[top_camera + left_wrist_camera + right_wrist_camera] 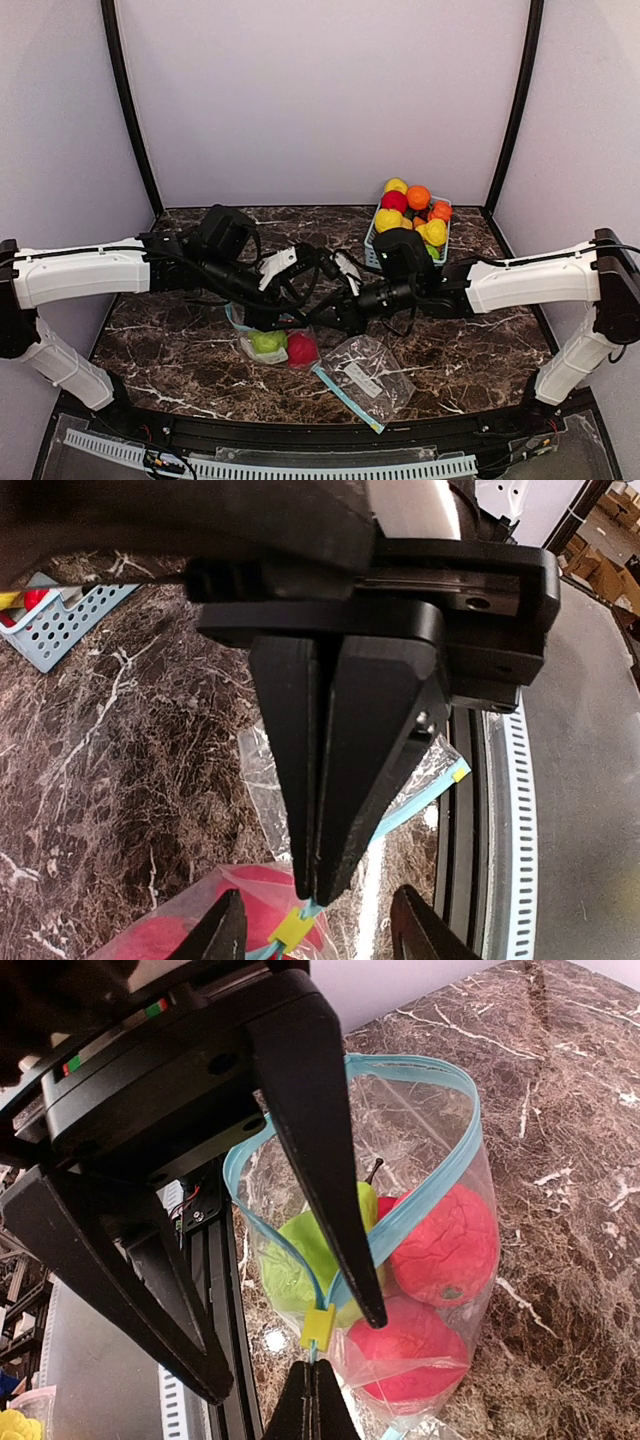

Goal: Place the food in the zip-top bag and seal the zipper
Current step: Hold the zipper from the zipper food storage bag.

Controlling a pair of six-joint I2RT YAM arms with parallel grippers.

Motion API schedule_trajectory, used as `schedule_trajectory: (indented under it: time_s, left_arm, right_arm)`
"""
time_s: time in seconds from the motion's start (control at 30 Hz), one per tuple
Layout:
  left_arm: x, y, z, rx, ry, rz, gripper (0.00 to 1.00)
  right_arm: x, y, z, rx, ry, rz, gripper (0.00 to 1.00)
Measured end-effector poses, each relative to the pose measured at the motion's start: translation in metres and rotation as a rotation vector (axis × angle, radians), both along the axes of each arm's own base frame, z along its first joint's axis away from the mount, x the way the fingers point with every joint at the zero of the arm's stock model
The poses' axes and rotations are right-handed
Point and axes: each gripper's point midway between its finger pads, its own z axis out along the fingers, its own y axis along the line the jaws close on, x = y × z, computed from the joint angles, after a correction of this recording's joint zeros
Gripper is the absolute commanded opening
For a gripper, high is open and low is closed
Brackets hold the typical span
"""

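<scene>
Pale walls [320, 100], dark marble worktop [170, 365]. Both my arms meet over the middle of it. The zip-top bag [420, 1130] sits toward the worktop's front edge, a bit left of centre. Its mouth gapes and the blue zipper track is unsealed along most of its length. Inside are a green pear-shaped fruit [285, 1260], a red fruit [445, 1245] and a second red fruit [405, 1355] below it, all packed together. My right gripper [312, 880] is clamped on the bag's zipper strip, fingers pressed together right at the end, just past the yellow slider [318, 1326]. My left gripper [295, 1352] is spread apart and holds nothing. Its fingertips straddle the slider end, one finger crossing in front of the bag mouth, the other off to the side. Can't tell if either tip touches the plastic. More food [410, 205], in yellow, red and orange, is heaped in the light-blue basket [60, 630] at the worktop's far right corner, well apart from the bag. A second clear bag [372, 372] lies flat just right of the first, by the front edge.
</scene>
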Motion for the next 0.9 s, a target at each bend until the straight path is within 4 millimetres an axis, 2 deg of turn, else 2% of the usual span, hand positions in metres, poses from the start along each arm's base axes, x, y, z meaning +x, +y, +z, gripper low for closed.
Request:
schedule_trajectory:
  time_s: [0.3, 0.7, 0.9]
  left_arm:
    - [0.0034, -0.0061, -0.0018, -0.022, 0.033, -0.038, 0.41]
    - [0.0036, -0.0056, -0.0071, 0.008, 0.036, -0.052, 0.23]
    - [0.0032, -0.0046, -0.0067, 0.016, 0.041, -0.05, 0.07]
  right_arm:
    - [0.0017, -0.0028, 0.0005, -0.005, 0.006, -0.007, 0.0]
    - [0.0043, -0.0069, -0.0016, -0.014, 0.01, -0.025, 0.0]
    - [0.0068, -0.0091, 0.0, -0.015, -0.001, -0.043, 0.0]
